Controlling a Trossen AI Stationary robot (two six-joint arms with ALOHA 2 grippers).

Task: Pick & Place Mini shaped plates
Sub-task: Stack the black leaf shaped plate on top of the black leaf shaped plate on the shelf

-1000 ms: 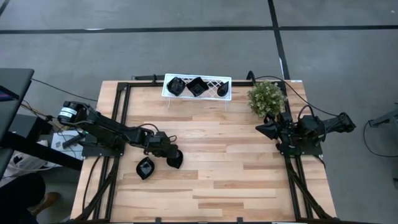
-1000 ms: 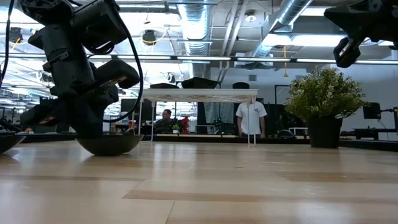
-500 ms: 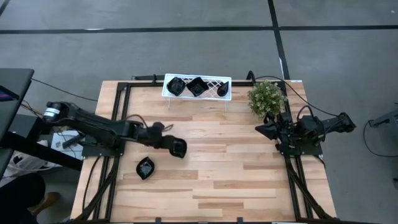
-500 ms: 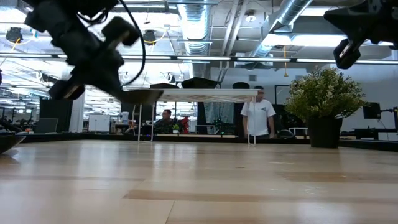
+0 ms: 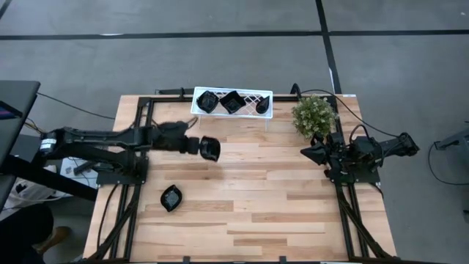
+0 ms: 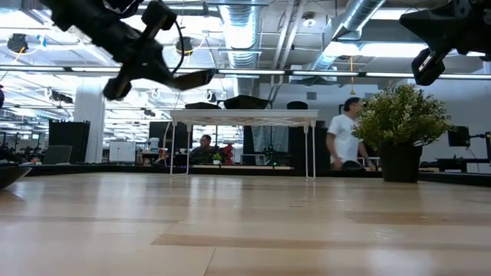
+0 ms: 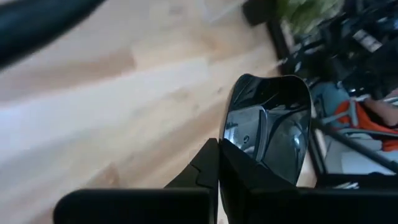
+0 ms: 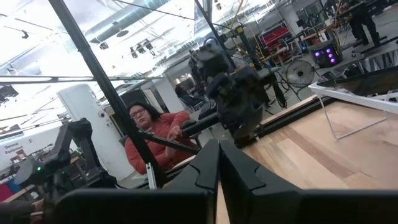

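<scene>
Up in the air — the left gripper (image 5: 199, 147) has its fingers clamped on the rim of a glossy black square plate (image 5: 210, 149), left of centre in the high view.

In the low view that plate (image 6: 193, 78) hangs tilted at upper left, well clear of the table (image 5: 278, 198), and the left wrist view shows it (image 7: 270, 127) pinched edge-on between the dark fingers. A second, leaf-shaped black plate (image 5: 171, 197) lies flat on the wood at lower left, apart from the arm. Three more black plates (image 5: 231, 101) sit in the white lattice rack (image 5: 268, 105) at top centre. The right gripper (image 5: 311, 152) waits at the right side just below the green plant (image 5: 314, 114) — its fingers look pressed together, nothing between them.
</scene>
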